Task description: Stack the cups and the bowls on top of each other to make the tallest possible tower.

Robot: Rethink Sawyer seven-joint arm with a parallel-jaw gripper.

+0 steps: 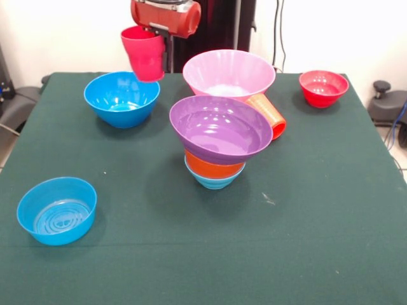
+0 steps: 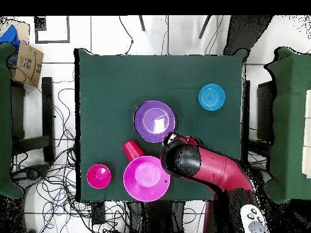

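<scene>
The table (image 1: 191,254) was covered in dark green cloth and stood against a pale wall; in the overhead view, tangled cables lay on a tiled floor around it, and a cardboard box (image 2: 27,60) sat off one corner.

Seven bowls showed in the front view. From left to right: a small blue bowl (image 1: 57,211) alone near the front edge; a deep blue bowl (image 1: 121,98) at the back; the tower (image 1: 218,143) in the middle, made of a small light-blue bowl (image 1: 213,181) at the bottom, an orange bowl (image 1: 213,166) nested in it, and a wide purple bowl (image 1: 220,129) tilted on top; a large pink bowl (image 1: 229,74) just behind the tower; and a small red bowl (image 1: 324,88) well apart at the back right.

Two cups showed. The pinkish-red cup (image 1: 144,53) hung upright in the air above the deep blue bowl's far rim, clear of the table. The orange-red cup (image 1: 270,114) lay on its side between the purple and pink bowls, touching only the pink one.

The gripper (image 1: 159,32) came down at the top of the front view with its fingers clenched on the pinkish-red cup's rim.
</scene>
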